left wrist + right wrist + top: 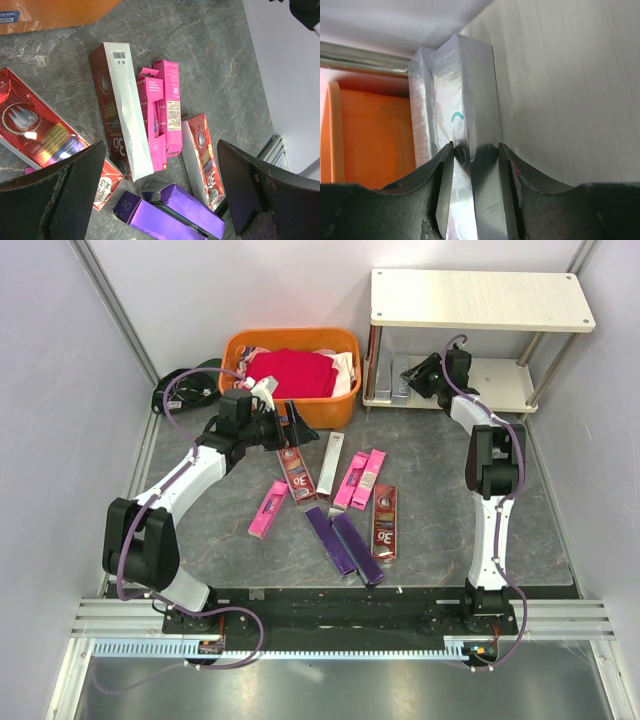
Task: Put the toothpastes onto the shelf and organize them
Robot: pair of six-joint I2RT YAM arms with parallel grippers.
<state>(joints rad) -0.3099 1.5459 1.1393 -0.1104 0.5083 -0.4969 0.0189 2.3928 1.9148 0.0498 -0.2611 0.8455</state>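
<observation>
Clamping a silver toothpaste [470, 95] beside its twin [422, 110], right end effector [475, 150] faces basket [375, 135]; left end effector [160, 146] gapes empty.

The silver box [470, 100] runs off the right wrist view's bottom edge between the fingers [440, 195] and hides most of a second box [422, 115], while a left finger [65, 200] covers part of the red box [35, 125].

You have three pink boxes [268, 508], two purple boxes [357, 548], three dark red boxes [384, 522], one of them silver side up, two silver boxes [465, 100], one shelf [480, 300] and one orange basket [325, 412].
</observation>
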